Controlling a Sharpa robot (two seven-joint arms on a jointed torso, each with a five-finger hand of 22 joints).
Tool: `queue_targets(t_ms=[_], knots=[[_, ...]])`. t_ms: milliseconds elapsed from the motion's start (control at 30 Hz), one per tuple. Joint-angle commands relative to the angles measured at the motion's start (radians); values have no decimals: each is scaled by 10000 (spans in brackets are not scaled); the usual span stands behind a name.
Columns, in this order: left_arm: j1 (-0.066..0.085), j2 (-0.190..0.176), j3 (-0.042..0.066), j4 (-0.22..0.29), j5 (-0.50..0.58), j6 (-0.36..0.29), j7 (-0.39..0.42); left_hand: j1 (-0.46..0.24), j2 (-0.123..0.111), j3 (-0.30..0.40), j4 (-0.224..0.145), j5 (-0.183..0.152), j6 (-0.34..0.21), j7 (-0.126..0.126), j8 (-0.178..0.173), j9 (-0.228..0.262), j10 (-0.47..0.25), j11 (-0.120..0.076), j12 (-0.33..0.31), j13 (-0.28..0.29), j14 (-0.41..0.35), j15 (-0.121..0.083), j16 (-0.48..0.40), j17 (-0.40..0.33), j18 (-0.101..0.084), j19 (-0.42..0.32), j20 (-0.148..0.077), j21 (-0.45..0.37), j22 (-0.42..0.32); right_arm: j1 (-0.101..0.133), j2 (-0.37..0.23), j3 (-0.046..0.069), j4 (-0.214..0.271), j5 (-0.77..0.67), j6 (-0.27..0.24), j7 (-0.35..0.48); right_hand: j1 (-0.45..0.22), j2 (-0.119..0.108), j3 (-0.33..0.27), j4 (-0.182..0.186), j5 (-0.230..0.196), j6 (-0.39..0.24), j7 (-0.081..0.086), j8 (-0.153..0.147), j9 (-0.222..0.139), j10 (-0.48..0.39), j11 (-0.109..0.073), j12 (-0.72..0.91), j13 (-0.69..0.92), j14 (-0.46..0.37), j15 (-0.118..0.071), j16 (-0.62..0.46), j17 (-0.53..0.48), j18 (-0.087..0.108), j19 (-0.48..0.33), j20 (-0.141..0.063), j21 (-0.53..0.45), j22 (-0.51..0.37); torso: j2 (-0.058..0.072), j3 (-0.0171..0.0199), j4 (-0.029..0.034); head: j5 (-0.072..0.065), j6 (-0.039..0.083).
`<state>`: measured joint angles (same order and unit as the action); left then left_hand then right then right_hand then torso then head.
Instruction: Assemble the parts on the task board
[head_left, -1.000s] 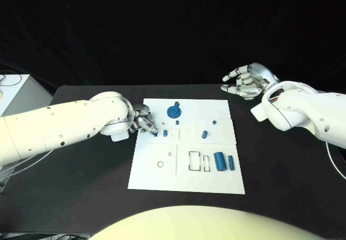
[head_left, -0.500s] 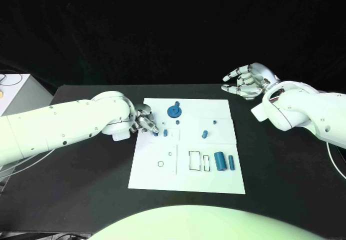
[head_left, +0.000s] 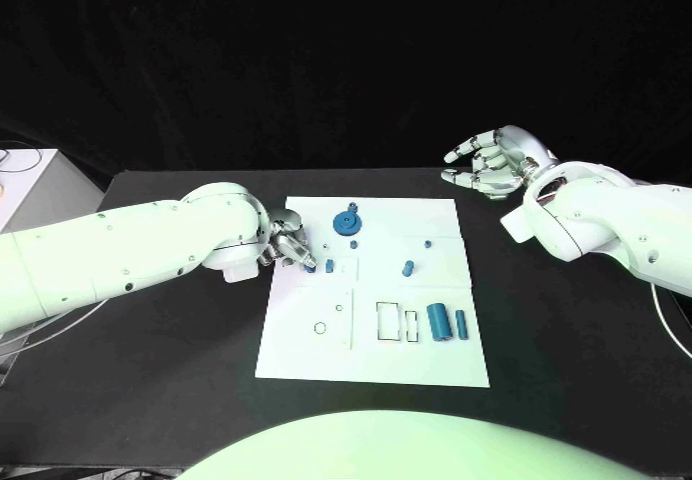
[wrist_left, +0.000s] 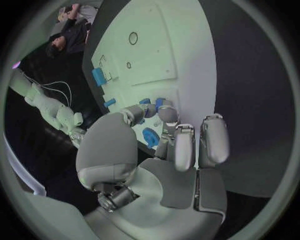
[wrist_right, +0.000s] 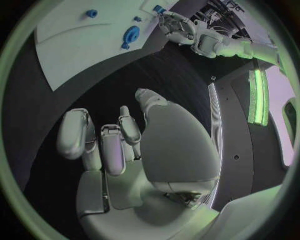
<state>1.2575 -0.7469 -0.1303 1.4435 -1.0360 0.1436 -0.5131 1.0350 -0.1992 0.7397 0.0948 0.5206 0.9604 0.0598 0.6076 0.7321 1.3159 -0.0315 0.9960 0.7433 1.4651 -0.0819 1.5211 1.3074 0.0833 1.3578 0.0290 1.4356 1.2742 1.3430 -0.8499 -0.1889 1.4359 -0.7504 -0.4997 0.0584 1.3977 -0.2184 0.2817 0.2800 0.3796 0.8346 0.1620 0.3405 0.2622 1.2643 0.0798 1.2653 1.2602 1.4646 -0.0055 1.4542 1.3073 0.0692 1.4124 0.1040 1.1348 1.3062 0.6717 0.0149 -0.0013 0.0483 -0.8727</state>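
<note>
A: What worries you here?

B: The left hand (head_left: 284, 243) sits at the left edge of the task board (head_left: 433, 360), left of centre in the head view. Its fingertips (wrist_left: 167, 114) meet around a small blue part (head_left: 309, 266) next to a second short blue peg (head_left: 330, 266). I judge the pinch shallow; if it tilts, the part could slip out or knock its neighbour.

A: Is it truly holding it?

B: In the left wrist view the fingers close on something blue, so I read it as pinched, though contact is partly hidden.

A: And the other parts?

B: The blue gear (head_left: 348, 222) stands near the board's upper middle, another peg (head_left: 410, 267) at centre, two blue cylinders (head_left: 449, 325) toward the lower right. A sweeping forearm could nudge the board on the bench (head_left: 173, 400).

A: The right hand (head_left: 493, 163)?

B: Raised at upper right, clear of the board, fingers loosely curled and apart, carrying nothing.
</note>
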Motion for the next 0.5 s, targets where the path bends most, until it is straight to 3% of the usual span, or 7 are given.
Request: queue_targets(t_ms=[33, 500], knots=[[-57, 11, -43, -24, -205, 232, -28, -3, 124, 1832, -1879, 67, 181, -147, 70, -2, 48, -10, 53, 16, 828, -58, 39, 1752, -131, 62, -23, 54, 29, -7, -6, 2, 18, -60, 144, 115, -112, -4, 53, 22, 39, -70, 14, 35, -10, 27, -23, -10, -5, 492, 50, -30, 739, 198, -2, -34, -16, 4, 2, 0, 4, -3, 1], [-63, -17, -44, -24, -402, -238, -17, -7, 128, 1866, -1916, 134, 213, -165, 87, -11, 95, -27, 81, 54, 845, -71, 72, 1812, -156, 141, -35, 109, 142, -11, 4, 2, 7, -60, 135, 127, -131, -9, 67, 22, 44, -65, 12, 47, -11, 43, -25, 5, -3, 494, 47, -36, 737, 198, 5, -37, -24, 1, 3, -6, 3, 32, 1]])
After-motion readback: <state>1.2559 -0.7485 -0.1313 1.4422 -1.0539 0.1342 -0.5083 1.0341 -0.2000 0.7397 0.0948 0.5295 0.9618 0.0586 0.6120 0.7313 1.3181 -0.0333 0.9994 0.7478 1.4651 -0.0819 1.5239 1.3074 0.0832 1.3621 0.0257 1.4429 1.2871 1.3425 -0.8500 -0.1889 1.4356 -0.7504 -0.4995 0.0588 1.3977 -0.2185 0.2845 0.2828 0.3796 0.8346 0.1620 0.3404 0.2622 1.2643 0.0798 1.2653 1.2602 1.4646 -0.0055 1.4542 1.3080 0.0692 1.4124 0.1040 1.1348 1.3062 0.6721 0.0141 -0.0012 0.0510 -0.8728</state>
